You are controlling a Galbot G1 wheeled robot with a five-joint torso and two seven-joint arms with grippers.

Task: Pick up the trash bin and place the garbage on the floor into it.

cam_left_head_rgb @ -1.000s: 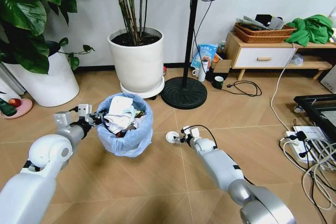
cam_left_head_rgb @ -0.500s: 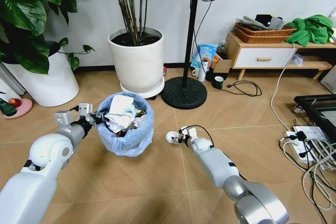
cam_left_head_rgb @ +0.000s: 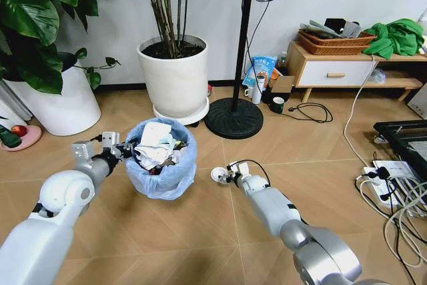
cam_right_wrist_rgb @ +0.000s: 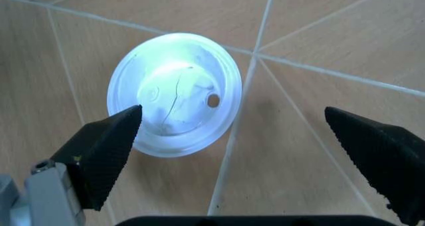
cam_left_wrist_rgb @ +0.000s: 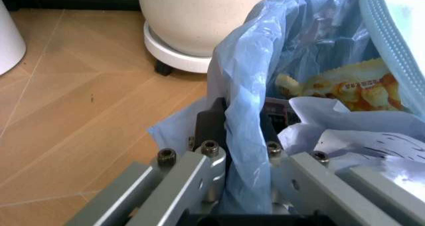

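The trash bin [cam_left_head_rgb: 161, 165], lined with a light-blue bag and heaped with white paper, stands on the wooden floor [cam_left_head_rgb: 200, 231] left of centre. My left gripper [cam_left_head_rgb: 124, 151] is shut on its near-left rim. In the left wrist view the gripper [cam_left_wrist_rgb: 242, 134] pinches the bag-covered rim [cam_left_wrist_rgb: 249, 86], one finger outside and one inside. A white disc [cam_left_head_rgb: 217, 174], a piece of the garbage, lies on the floor right of the bin. My right gripper [cam_left_head_rgb: 229, 175] is just beside it and open. In the right wrist view the disc [cam_right_wrist_rgb: 176, 94] lies near one fingertip of the open gripper [cam_right_wrist_rgb: 232, 110].
Behind the bin stand a white plant pot [cam_left_head_rgb: 175, 81] on a wheeled base and a fan's black base [cam_left_head_rgb: 233, 119]. A larger white pot [cam_left_head_rgb: 63, 108] is at the far left. Cables and a power strip [cam_left_head_rgb: 390, 188] lie at the right, a low cabinet [cam_left_head_rgb: 337, 71] behind.
My right arm has reached slightly farther left, bringing its open gripper closer to the white disc. The left gripper and the bin have stayed in place.
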